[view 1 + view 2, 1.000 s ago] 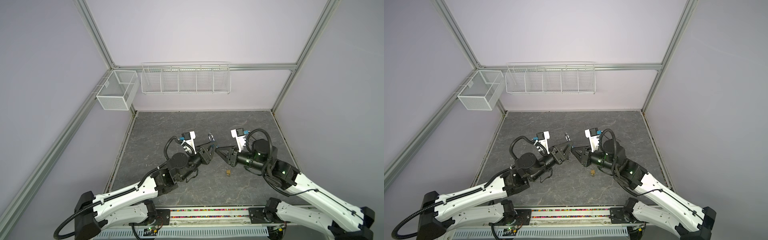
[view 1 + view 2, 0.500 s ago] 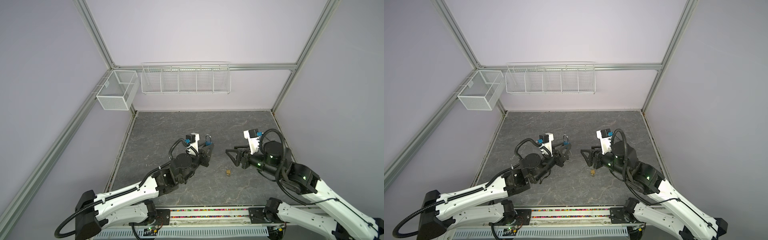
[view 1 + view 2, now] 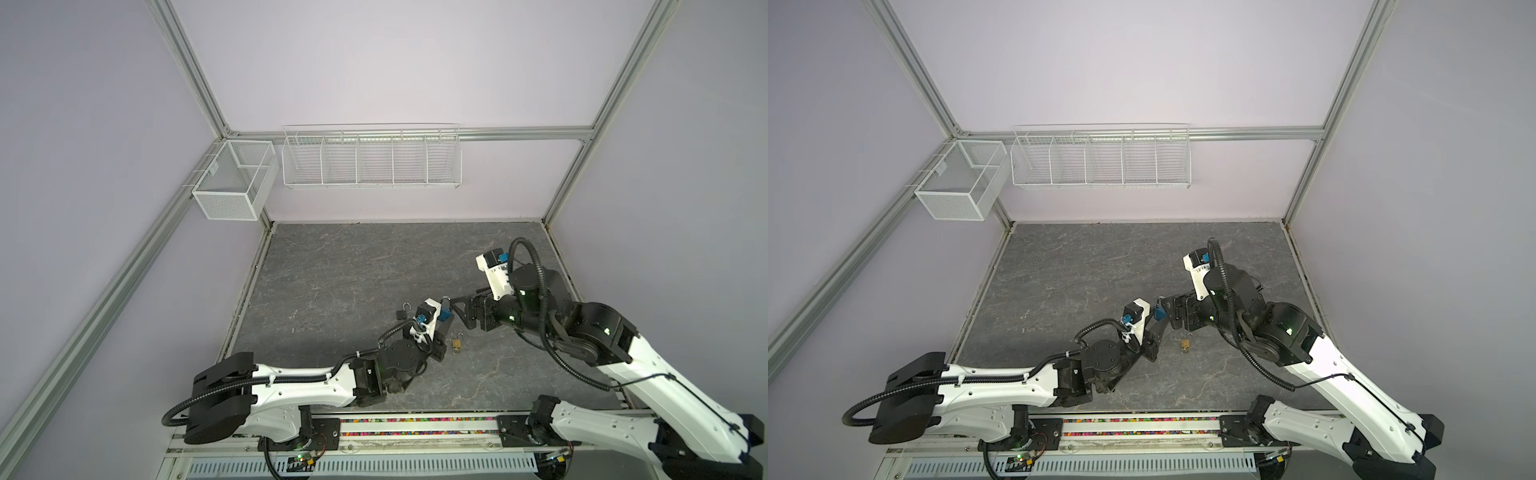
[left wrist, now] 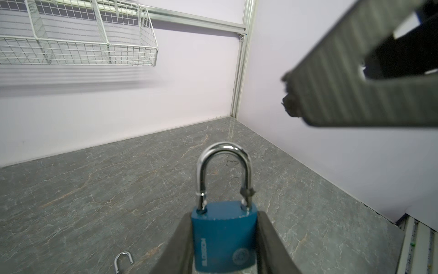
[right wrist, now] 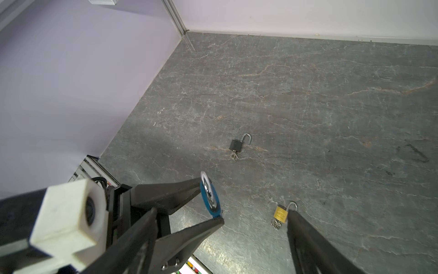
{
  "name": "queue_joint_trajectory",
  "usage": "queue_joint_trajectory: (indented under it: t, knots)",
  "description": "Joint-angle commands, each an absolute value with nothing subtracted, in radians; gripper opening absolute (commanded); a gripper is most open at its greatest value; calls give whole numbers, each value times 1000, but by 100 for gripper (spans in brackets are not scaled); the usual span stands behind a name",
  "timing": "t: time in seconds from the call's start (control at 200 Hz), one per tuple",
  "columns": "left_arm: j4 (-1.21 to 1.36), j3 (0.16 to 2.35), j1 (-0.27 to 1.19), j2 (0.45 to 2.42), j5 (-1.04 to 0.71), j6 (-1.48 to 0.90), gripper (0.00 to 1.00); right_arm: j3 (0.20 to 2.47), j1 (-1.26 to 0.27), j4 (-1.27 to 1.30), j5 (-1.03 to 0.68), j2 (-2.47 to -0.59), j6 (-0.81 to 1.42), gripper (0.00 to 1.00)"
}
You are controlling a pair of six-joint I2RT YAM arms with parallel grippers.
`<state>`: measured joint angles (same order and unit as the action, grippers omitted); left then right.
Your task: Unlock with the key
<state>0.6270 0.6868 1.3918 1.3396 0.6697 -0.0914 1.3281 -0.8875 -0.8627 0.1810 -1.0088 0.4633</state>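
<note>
Toward the left, a black padlock (image 5: 235, 144) is lying flat on the bench (image 3: 332, 266), its shackle swung open and a small key (image 5: 234, 157) sticking out of its base. Just right of it, the left tool (image 4: 224, 217) is clamping the blue padlock (image 4: 224, 237) by the narrow edges of its body, holding it above the middle of the bench, a little toward the right edge. The padlock's long axis is running in line with the tool's fingers, with the shackle (image 4: 224, 151) leading and pointing toward the far right corner. The keyway end is sitting hidden between the fingers. The body is showing matte blue with raised lettering and a round stamp. The bright steel shackle is carrying a dark knot on one leg, and whether it is latched cannot be told. Nearer the near edge, a brass padlock (image 3: 456, 344) is lying with a key ring (image 5: 275, 224) at its base. The right tool (image 3: 458, 312) is standing spread wide, gripping nothing, one fingertip just beside the blue padlock.
</note>
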Motion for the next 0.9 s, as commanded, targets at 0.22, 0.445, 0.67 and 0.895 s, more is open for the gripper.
queue_joint_trajectory:
  t: [0.22, 0.445, 0.67, 0.895]
  knots:
    - [779, 719, 1411, 1401, 752, -47, 0, 1403, -894, -966, 289, -1097, 485, 89]
    - [755, 734, 1414, 1410, 756, -48, 0, 1408, -894, -910, 283, -1149, 468, 91]
    - [743, 738, 1416, 1407, 759, -54, 0, 1409, -892, -889, 319, -1189, 460, 93]
    - [733, 739, 1414, 1402, 764, -48, 0, 1412, -878, -895, 363, -1220, 460, 95]
